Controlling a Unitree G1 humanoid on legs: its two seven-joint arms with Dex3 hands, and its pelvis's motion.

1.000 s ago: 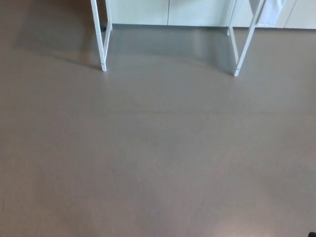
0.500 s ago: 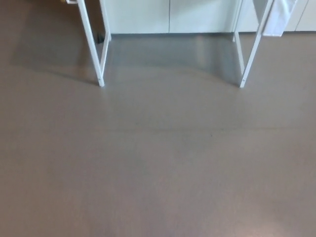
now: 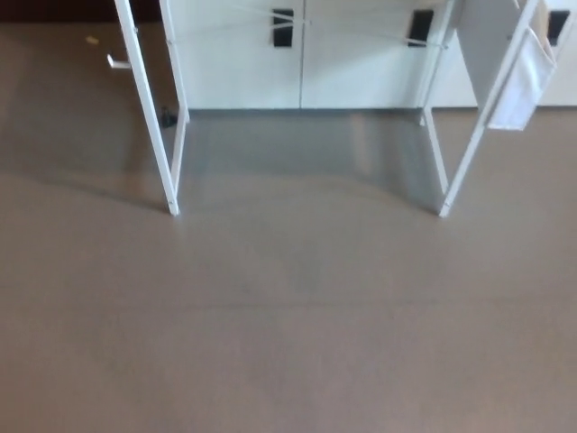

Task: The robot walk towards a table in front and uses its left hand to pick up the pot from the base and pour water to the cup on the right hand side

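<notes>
Neither robot hand shows; white table legs point(image 3: 151, 117) ahead.

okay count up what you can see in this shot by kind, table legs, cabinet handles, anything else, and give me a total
White table legs: 4, two on the left and two on the right
Dark cabinet handles: 3
White cloth hanging at the right: 1
Pot, cup, robot hands: 0 in view
Total: 8
</notes>
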